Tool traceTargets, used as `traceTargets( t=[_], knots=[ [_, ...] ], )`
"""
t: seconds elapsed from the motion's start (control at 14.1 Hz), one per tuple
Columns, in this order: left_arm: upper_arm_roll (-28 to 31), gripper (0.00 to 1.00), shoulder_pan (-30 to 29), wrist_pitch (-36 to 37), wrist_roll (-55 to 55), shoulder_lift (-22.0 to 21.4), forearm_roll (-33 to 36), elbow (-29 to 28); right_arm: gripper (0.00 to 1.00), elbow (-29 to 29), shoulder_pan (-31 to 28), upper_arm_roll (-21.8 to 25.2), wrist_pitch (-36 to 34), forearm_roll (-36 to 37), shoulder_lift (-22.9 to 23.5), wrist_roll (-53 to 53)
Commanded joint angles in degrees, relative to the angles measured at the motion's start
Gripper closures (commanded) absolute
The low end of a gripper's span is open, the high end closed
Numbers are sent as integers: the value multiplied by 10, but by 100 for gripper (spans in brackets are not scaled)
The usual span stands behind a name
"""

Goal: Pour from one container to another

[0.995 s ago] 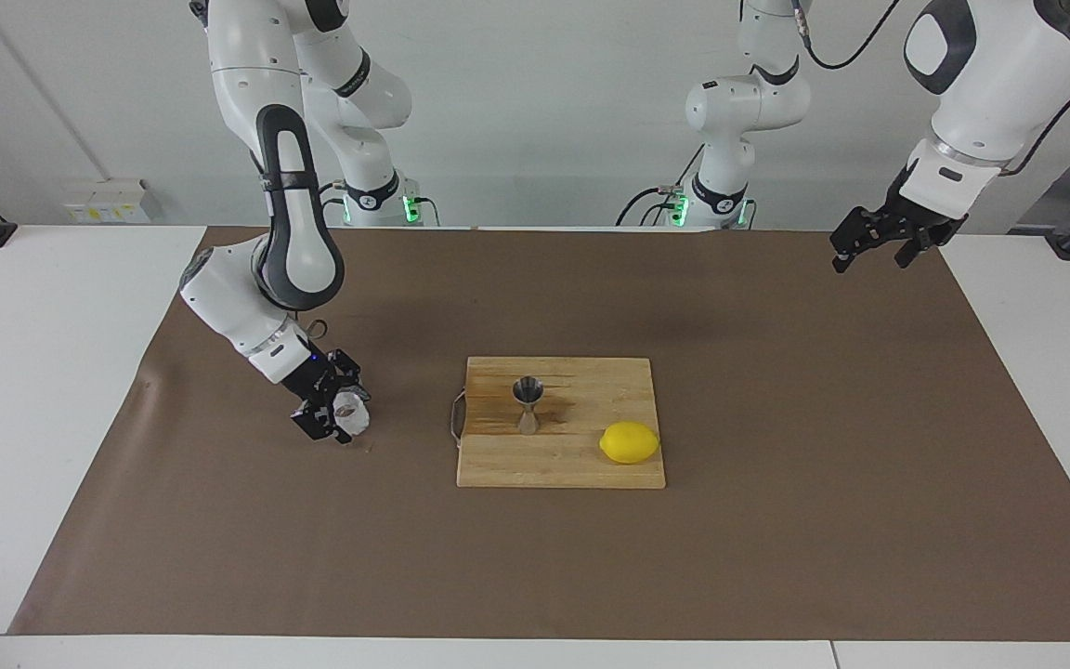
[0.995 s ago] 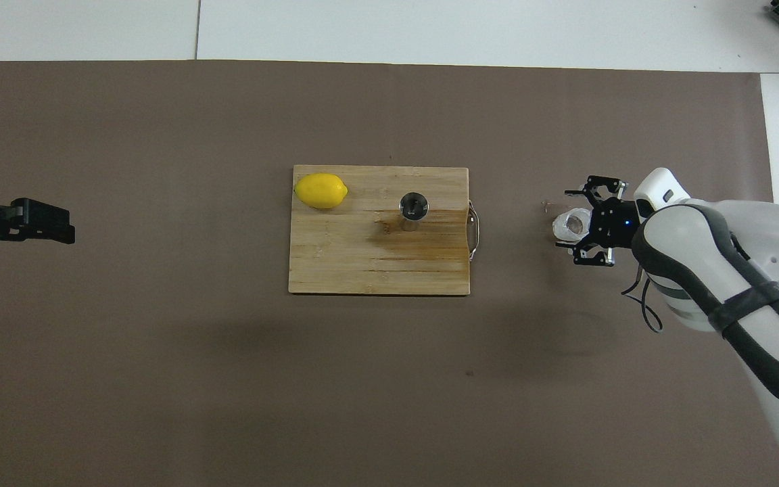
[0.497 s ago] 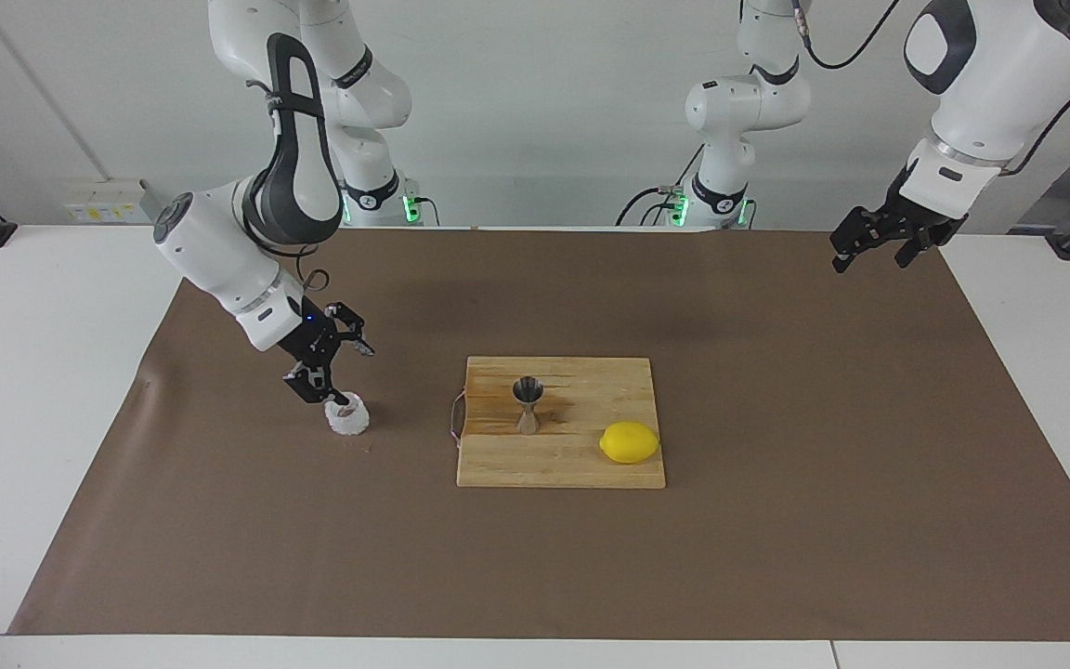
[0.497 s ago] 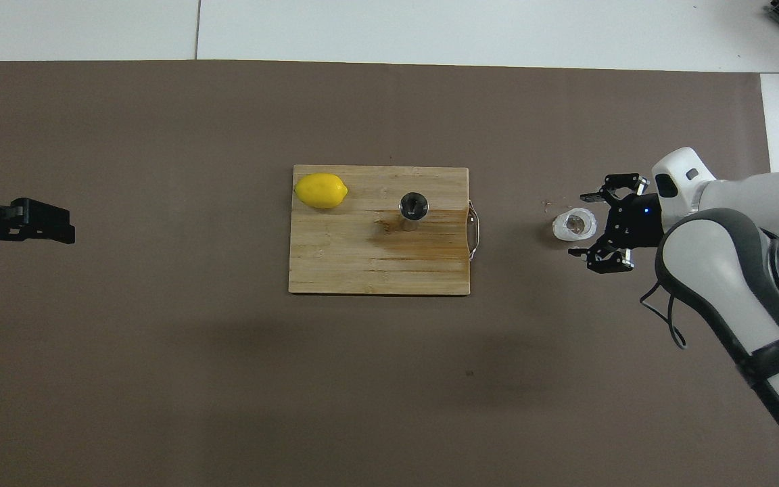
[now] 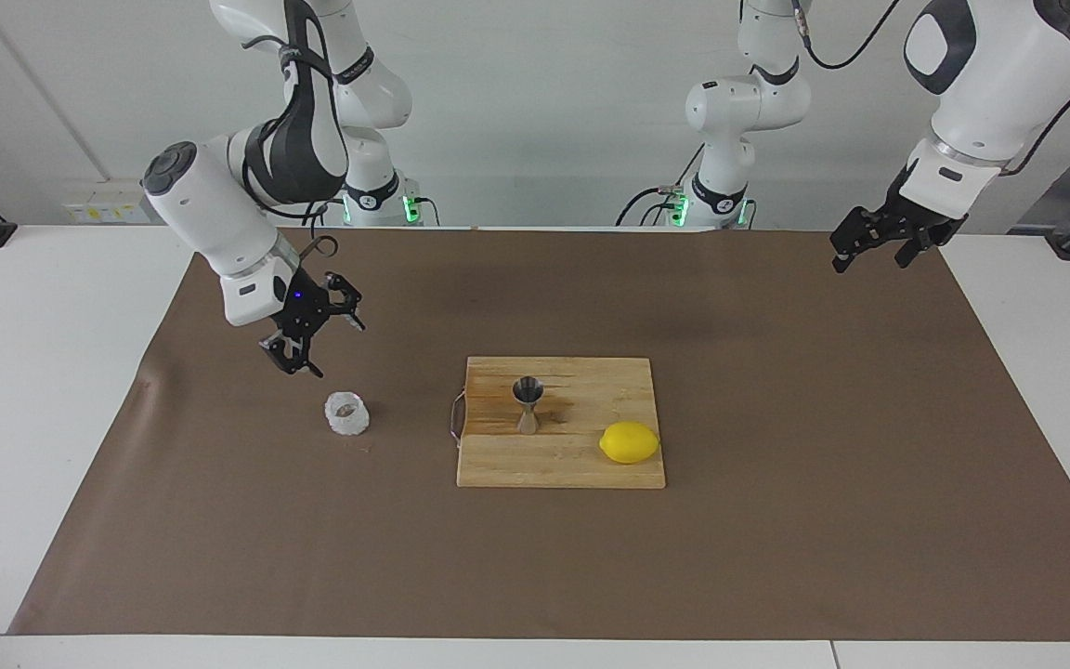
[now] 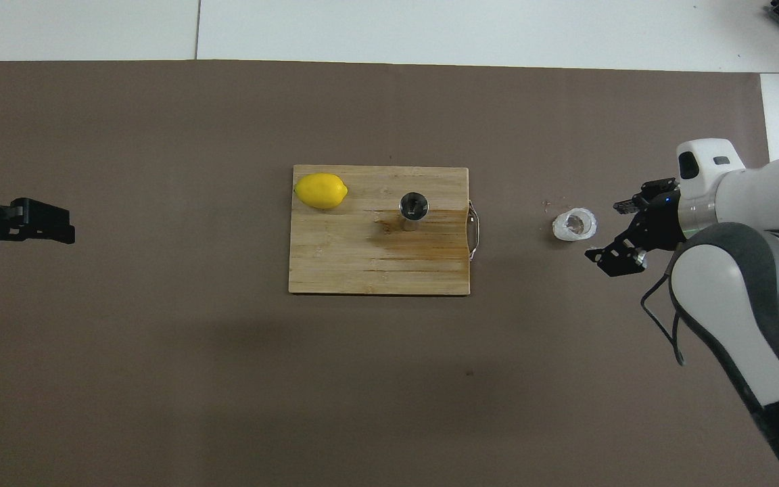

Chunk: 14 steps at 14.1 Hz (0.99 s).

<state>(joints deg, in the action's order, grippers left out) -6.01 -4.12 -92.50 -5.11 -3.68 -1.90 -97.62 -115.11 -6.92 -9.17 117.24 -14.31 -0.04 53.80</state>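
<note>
- Overhead view: white cup [image 6: 574, 225] upright on the mat, at three o'clock from the jigger [image 6: 413, 207] on the cutting board [image 6: 362, 264].
- Right gripper [image 5: 312, 339] released, raised above the mat near the cup.
- Left gripper [image 5: 872, 249] released, waiting.

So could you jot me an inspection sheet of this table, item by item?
Surface: brown mat over a white table.
Job's things: white cup upright on the mat toward the right arm's end; steel jigger upright on the cutting board.
Clutter: lemon on the board.
Grippers: right end effector open, raised near the cup, holding nothing; left end effector open, waiting over the mat's edge.
Cables: black cable on the left arm.
Surroundings: plain wall.
</note>
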Motion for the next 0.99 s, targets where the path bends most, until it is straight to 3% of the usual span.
traceTargets(
  t=[0.0,0.21,0.43,0.78,0.92],
  knots=[
    [-3,0,-5,7,0,-8,4,-6,0,39,16,-4,-82,63,-15,-163],
    [-3,0,-5,7,0,-8,4,-5,0,87,26,-5,-185,81,-16,-348],
    [-3,0,-5,7,0,-8,4,-6,0,122,31,-8,-223,101,-11,-468],
    [-3,0,-5,7,0,-8,4,-6,0,153,0,21,-298,92,-28,-536],
    [-3,0,-5,7,0,-8,4,-5,0,198,11,75,-354,95,-30,-563]
  ],
)
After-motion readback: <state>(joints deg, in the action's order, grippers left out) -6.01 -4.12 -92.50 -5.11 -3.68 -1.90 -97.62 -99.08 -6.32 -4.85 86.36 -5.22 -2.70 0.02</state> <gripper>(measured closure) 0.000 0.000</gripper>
